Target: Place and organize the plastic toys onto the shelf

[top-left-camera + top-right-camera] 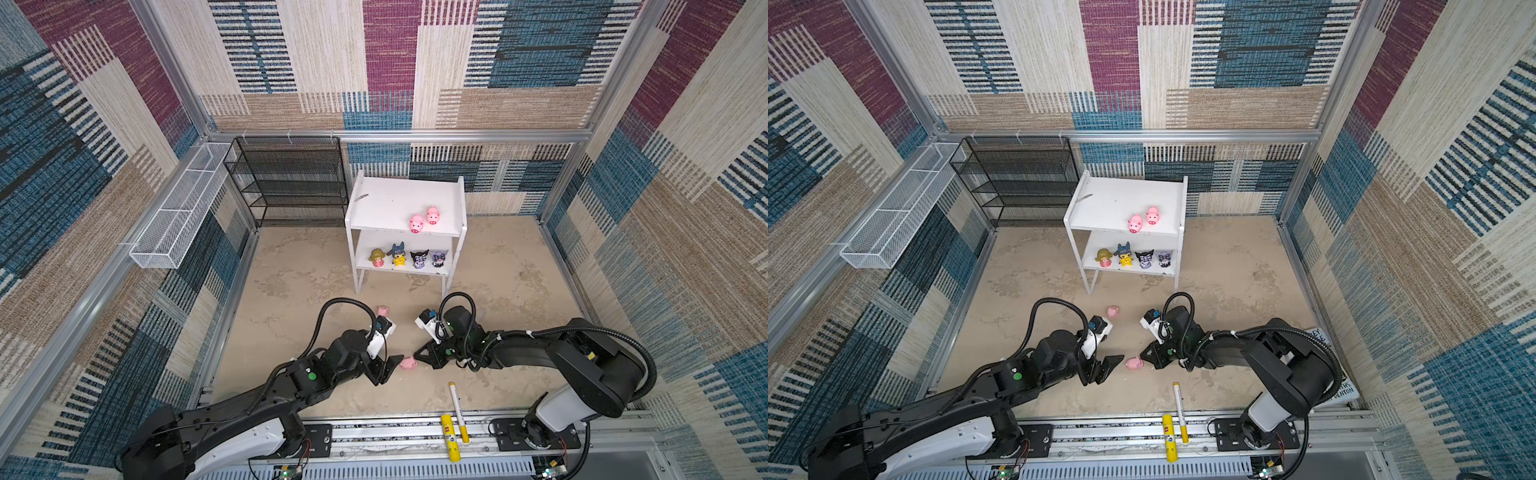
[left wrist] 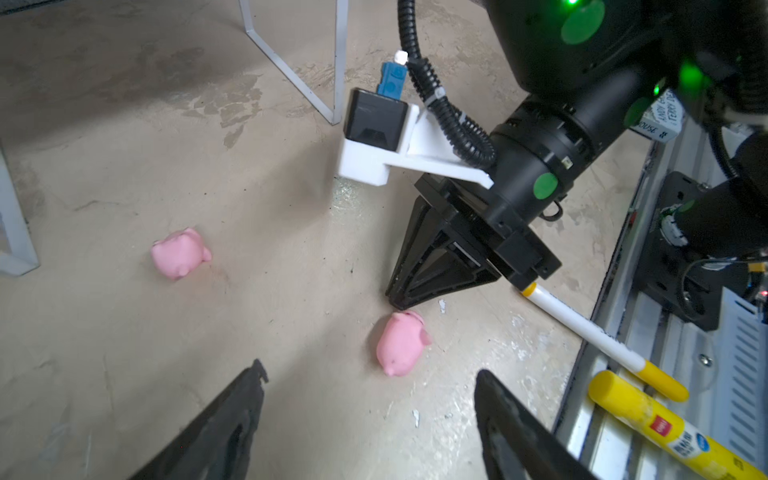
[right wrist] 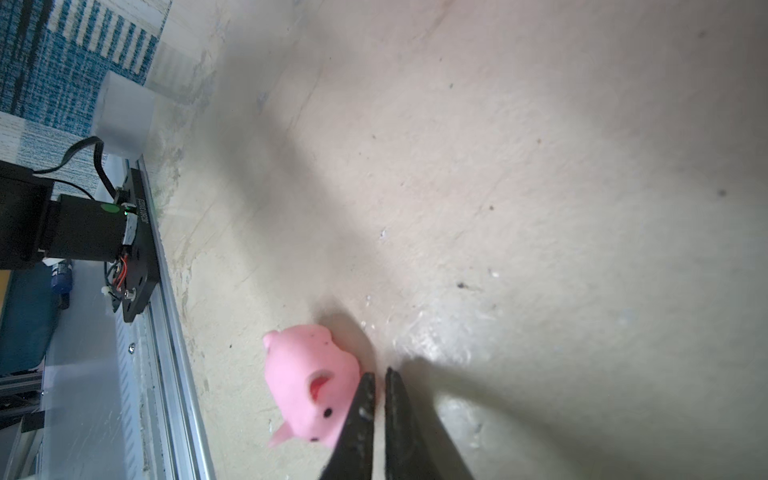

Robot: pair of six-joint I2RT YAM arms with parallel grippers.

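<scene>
Currently, stock as follows.

**Shelf** [image 1: 386, 203]
- Top board: two pink pigs [image 1: 417, 223] [image 1: 432, 215], near the front edge.
- Lower board: blond doll [image 1: 377, 257], yellow hooded figure [image 1: 398, 254] and two black-and-purple figures [image 1: 419, 259] [image 1: 439, 258], upright in a row.

**Surface** [image 1: 291, 332], two items outstanding
- Far pig [image 1: 382, 310]: lying near the shelf legs.
- Near pig [image 1: 408, 363]: on its side between my end effectors.

**End effectors**
- Left end effector [image 1: 392, 369]: jaws wide, empty, held well above the table.
- Right end effector [image 3: 379, 376]: jaws pressed together, holding nothing. The tips are at the pig's head, touching or just beside; I cannot tell which.

**Hazards, as I judge them**
- My closed right tips could nudge the rounded pig and roll it toward my left arm's side.
- If my left jaws close now, they will close on air.
- A pinch on the pig's curved back may squirt it free.
- Reaching the top board carelessly could knock the front pigs off.
</scene>
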